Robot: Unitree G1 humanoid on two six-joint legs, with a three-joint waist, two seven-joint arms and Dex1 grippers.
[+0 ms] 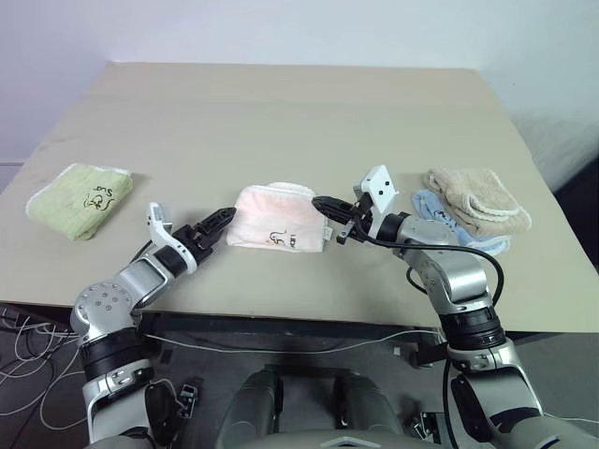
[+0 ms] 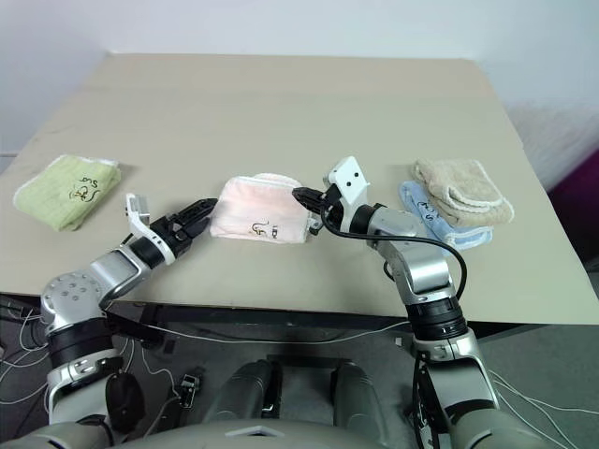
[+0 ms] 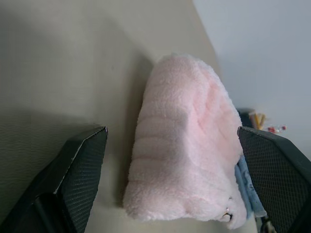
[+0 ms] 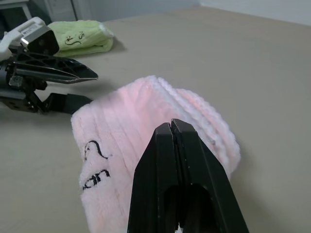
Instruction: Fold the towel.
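Observation:
The pale pink towel lies folded into a thick bundle near the table's front edge, its dark printed mark facing me. At the towel's left end my left gripper is open, its two black fingers spread on either side of that end without touching it. From the right, my right gripper points level at the towel's right end. It is shut, fingertips pressed together right at the folded layers, with no cloth seen between them.
A light green folded towel lies at the table's left edge. A beige towel rests on a light blue one at the right. Bare beige tabletop stretches behind the pink towel.

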